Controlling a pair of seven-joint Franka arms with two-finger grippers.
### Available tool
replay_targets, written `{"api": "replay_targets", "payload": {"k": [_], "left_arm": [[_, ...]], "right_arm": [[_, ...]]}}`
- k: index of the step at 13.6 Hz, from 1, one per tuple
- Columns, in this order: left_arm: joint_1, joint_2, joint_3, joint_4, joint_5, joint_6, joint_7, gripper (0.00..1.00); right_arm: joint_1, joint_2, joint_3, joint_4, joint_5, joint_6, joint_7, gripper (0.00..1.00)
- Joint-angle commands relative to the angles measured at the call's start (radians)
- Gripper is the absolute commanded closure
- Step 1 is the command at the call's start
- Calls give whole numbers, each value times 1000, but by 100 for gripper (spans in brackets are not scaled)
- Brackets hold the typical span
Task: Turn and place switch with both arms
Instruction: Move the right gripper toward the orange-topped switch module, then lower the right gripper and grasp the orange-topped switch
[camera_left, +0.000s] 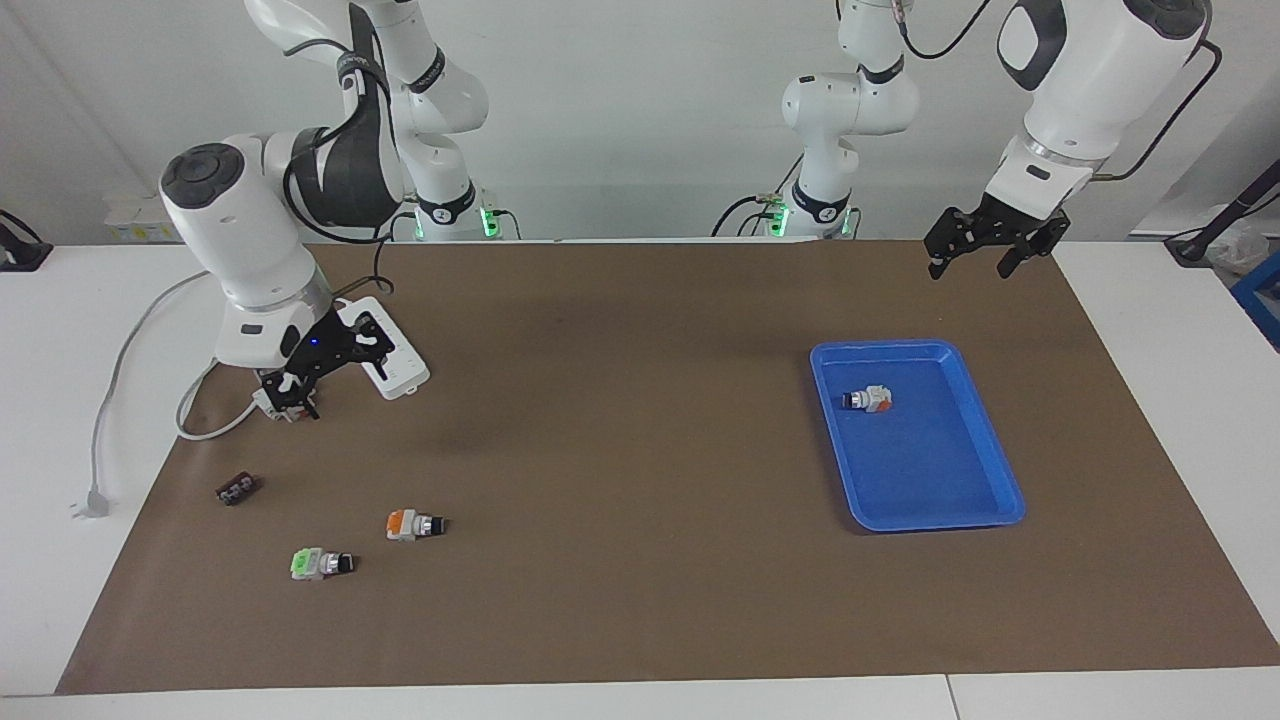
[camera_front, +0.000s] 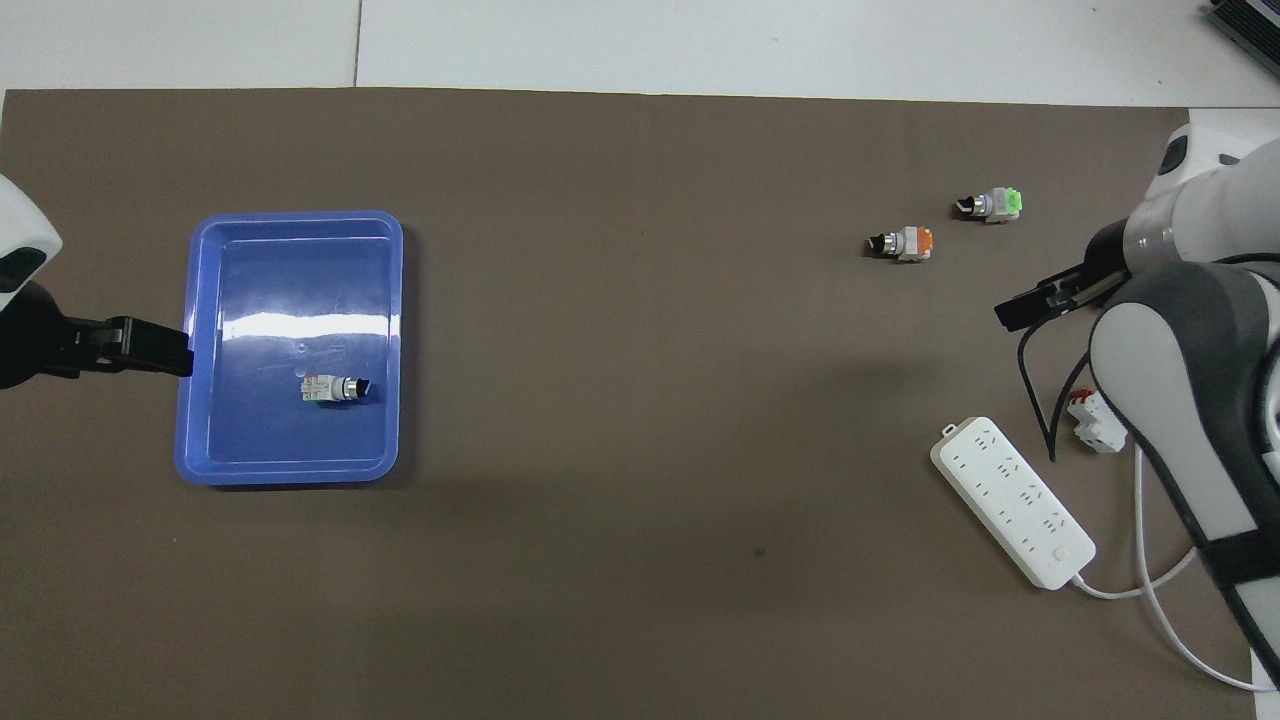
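The switch (camera_left: 412, 524) lies on its side on the brown mat toward the right arm's end, with a white body, an orange end block, a silver collar and a black knob. It also shows in the overhead view (camera_front: 900, 243). Nothing touches it. My right gripper (camera_left: 297, 395) is held well up near a small white and red part (camera_front: 1095, 420) beside the power strip, well apart from the switch; the overhead view shows this gripper (camera_front: 1020, 305) too. My left gripper (camera_left: 972, 262) is open and empty, raised over the mat's corner by the blue tray; it also shows in the overhead view (camera_front: 150, 347).
A switch with a bright green end (camera_left: 320, 564) lies beside the orange one. The blue tray (camera_left: 985, 420) holds a white switch with an orange-red end (camera_left: 868, 399). A white power strip (camera_left: 385, 350) and its cable lie near the right arm. A small dark part (camera_left: 237, 489) lies on the mat.
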Motion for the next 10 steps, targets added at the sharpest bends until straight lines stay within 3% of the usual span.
{"api": "replay_targets", "payload": {"k": [1, 8, 10], "left_arm": [[2, -23, 2, -21, 2, 1, 5, 0], [2, -23, 2, -19, 2, 0, 5, 0], [2, -23, 2, -21, 2, 0, 5, 0]], "right_arm": [[-1, 36, 12, -1, -20, 58, -218, 0], [-13, 162, 16, 25, -15, 208, -711, 0], [-18, 180, 18, 28, -12, 211, -748, 0]]}}
